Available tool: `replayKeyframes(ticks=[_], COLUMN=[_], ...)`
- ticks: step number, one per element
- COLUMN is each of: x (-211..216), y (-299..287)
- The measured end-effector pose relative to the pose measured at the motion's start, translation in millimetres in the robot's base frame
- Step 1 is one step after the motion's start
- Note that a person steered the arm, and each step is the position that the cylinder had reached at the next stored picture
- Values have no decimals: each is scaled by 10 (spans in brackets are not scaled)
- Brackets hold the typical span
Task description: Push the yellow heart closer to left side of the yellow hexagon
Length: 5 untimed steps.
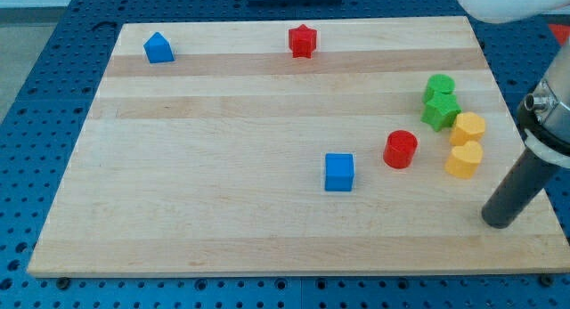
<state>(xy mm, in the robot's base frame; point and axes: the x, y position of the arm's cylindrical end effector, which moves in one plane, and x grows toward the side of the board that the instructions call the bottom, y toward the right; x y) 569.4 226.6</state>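
Yellow heart (463, 160): lay touching yellow hexagon (468, 128), just below it, on wooden surface (223, 220). My tip (499, 221) stood lower right, apart. No gripper fitted; no writing legible.

This is looking like a robotics lab: a pale wooden counter (223, 229) is sitting on a blue perforated breadboard base (53, 77), the kind of mounting plate test benches use.
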Motion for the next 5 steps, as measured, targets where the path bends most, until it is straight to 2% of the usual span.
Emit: replayKeyframes(ticks=[2, 5], x=[-657, -696], y=[61, -176])
